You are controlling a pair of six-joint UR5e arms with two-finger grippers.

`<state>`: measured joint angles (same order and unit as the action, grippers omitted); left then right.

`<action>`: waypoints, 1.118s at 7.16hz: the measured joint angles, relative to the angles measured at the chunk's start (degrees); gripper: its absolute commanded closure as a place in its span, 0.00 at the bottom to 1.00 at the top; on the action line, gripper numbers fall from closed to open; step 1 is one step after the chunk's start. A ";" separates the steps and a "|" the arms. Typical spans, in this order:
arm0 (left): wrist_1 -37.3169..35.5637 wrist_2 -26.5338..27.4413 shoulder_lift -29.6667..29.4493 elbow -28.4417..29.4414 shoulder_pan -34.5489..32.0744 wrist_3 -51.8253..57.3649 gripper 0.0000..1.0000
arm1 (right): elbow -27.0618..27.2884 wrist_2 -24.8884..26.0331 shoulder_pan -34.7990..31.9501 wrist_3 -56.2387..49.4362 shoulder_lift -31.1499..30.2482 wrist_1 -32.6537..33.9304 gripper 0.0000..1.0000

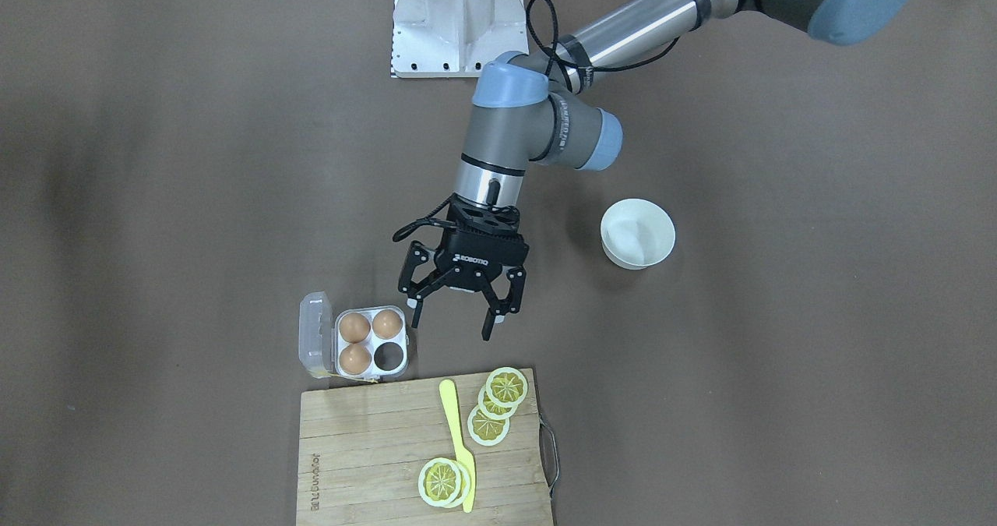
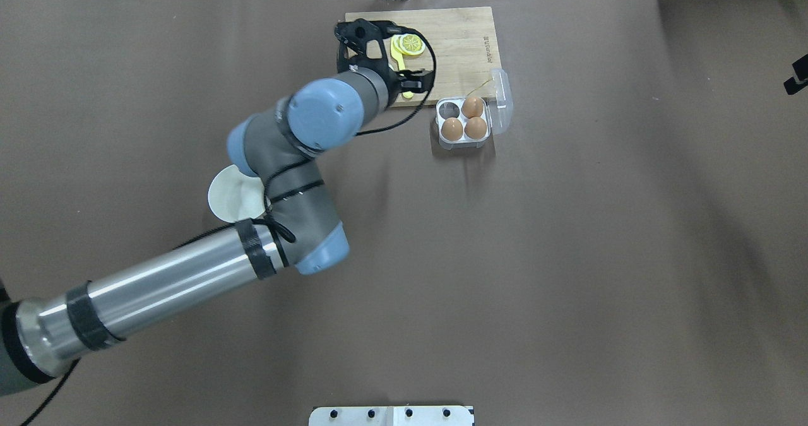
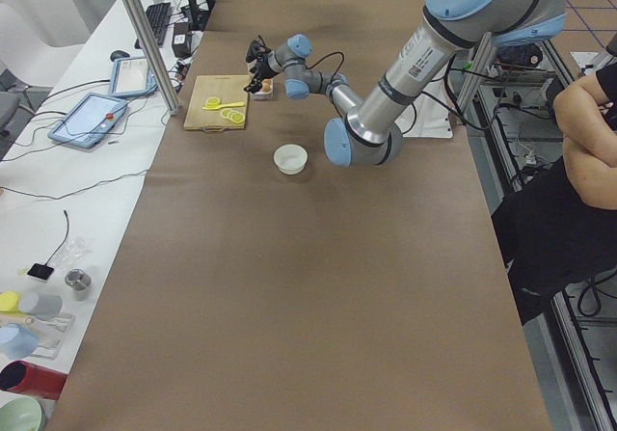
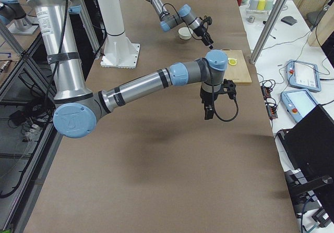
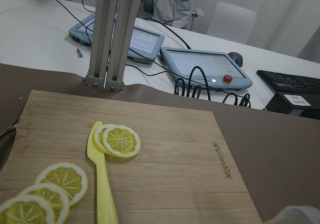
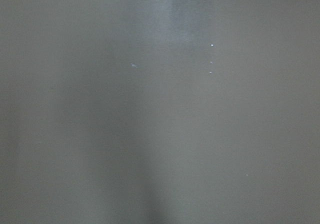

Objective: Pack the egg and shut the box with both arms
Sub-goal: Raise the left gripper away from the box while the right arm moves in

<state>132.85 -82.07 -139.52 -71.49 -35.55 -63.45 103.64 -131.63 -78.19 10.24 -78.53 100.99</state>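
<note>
While the box (image 1: 371,340) holds 3 eggs (image 1: 354,327), the left hand (image 1: 451,325) hangs spread.

Bowl (image 2: 228,197): half hidden under left arm (image 2: 278,154). Lemon slices (image 5: 27,209): cropped at bottom edge. Right wrist view: grey blur.

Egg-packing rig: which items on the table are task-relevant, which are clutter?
Job: box, lid open, one cell empty; three eggs in it; left gripper, open and empty; right gripper.
Lying about: white bowl, cutting board, lemon slices, yellow knife.
</note>
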 measured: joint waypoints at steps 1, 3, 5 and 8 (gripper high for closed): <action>-1.42 -9.89 3.71 -3.44 -4.97 3.13 0.03 | 1.24 0.07 2.89 0.18 0.59 0.00 0.00; -3.25 -25.38 9.43 -6.45 -14.08 10.15 0.04 | 2.79 0.08 8.66 1.31 1.11 -0.15 0.19; -3.78 -35.01 13.60 -6.72 -21.19 17.18 0.04 | 2.30 0.33 14.17 2.00 1.48 -3.63 0.46; -6.45 -43.80 19.06 -6.85 -29.94 30.05 0.06 | -4.12 7.11 23.19 2.18 11.16 -7.01 0.55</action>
<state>126.40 -125.87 -120.46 -78.34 -65.49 -33.41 99.51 -124.52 -55.00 12.42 -67.37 93.98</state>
